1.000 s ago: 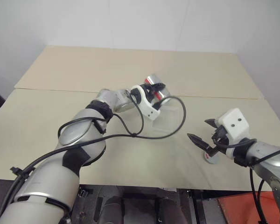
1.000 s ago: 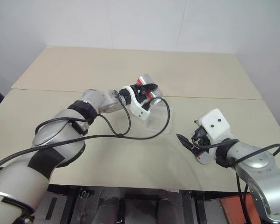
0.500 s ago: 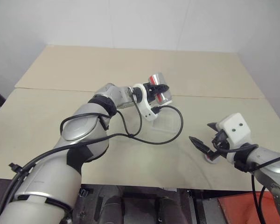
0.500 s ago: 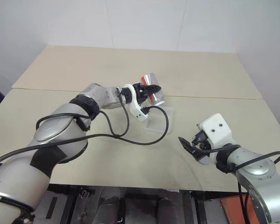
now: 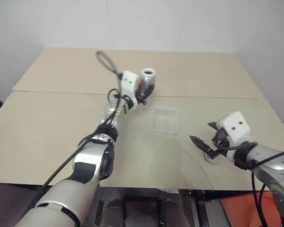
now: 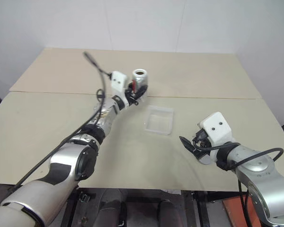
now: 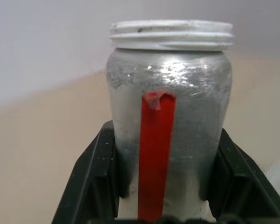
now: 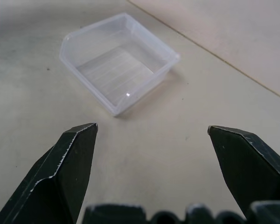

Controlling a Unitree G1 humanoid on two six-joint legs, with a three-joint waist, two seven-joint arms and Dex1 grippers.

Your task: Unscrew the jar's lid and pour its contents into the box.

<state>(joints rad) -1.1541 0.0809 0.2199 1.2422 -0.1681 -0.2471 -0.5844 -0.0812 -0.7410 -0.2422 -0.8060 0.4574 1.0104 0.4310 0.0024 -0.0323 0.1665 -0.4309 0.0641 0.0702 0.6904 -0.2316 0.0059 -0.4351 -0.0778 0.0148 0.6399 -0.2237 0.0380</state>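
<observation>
The left arm is now stretching far out over the bench (image 5: 47,118), where a second ago it was reaching about as far with the jar tipped over the box; the jar (image 5: 147,78) is now standing upright beyond the box, its open mouth facing up, well clear of the tray. The right arm is keeping much the same spot near the bench's front right corner. The bench is a broad pale beige surface made of two boards meeting at a seam that is running across behind the box; wide bare room is lying to the left and at the back, while the right gripper (image 5: 202,134) is hanging close to the front edge. The box (image 6: 159,119), a shallow square tray of clear whitish plastic with rounded corners, is sitting just in front of the seam, between the two grippers and apart from both. The left gripper (image 7: 165,177) is clamping its black fingers (image 7: 100,172) on the jar's silver-grey, crinkled foil-like body, either side of the red stripe, below the white threaded rim. The right fingers (image 8: 67,163) are standing wide apart, holding nothing, pointing toward the box. A small round grey lid (image 5: 213,159) is lying on the bench just under the right gripper.
</observation>
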